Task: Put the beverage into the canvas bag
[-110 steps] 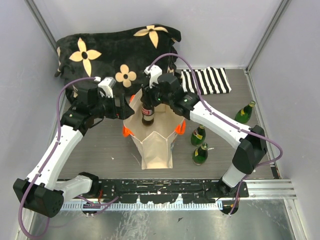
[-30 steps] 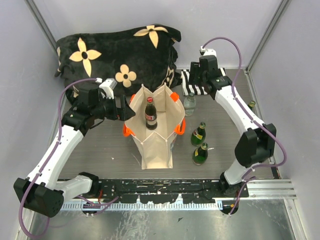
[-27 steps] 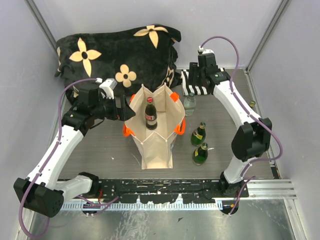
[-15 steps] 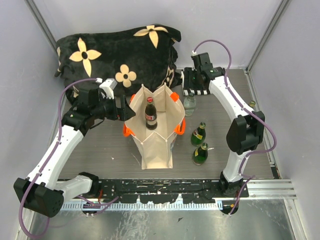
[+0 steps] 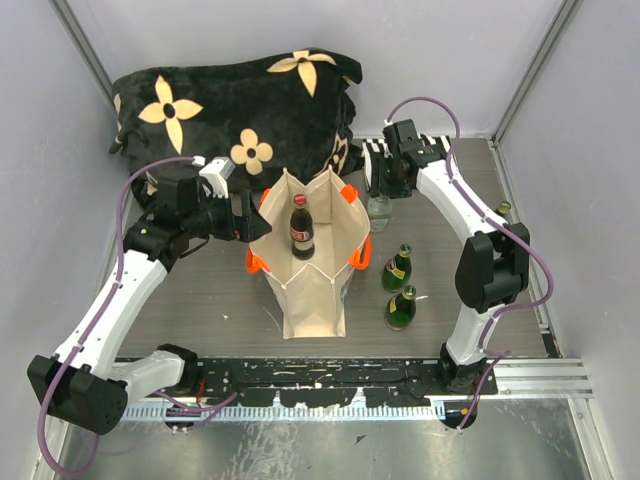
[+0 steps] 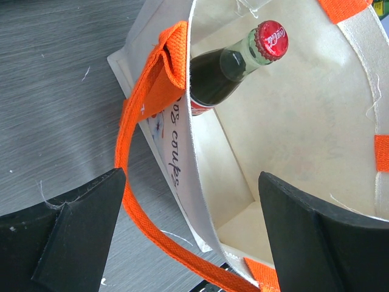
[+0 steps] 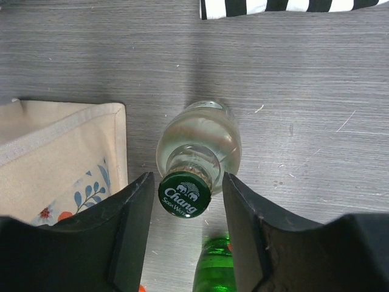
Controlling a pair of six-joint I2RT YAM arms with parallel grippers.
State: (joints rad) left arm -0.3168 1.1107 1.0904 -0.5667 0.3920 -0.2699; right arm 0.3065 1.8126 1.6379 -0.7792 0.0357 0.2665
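Note:
The beige canvas bag (image 5: 310,285) with orange handles stands open mid-table. A brown cola bottle with a red cap (image 5: 300,228) stands inside it and also shows in the left wrist view (image 6: 234,64). My left gripper (image 5: 252,218) is open, its jaws astride the bag's left wall (image 6: 200,182) and the orange handle (image 6: 146,121). My right gripper (image 5: 381,190) is open just above a clear soda-water bottle (image 5: 379,207) standing right of the bag. In the right wrist view my fingers flank its green cap (image 7: 185,193), with gaps on both sides.
Two green bottles (image 5: 398,268) (image 5: 401,307) stand right of the bag, and a third (image 5: 497,215) is by the right wall. A black-and-white striped cloth (image 5: 440,160) lies at the back right. The black flowered cushion (image 5: 230,100) fills the back left.
My right gripper let go of the cola bottle in the bag, swung to the back right, then came left and down over the clear bottle. The left arm has not moved.

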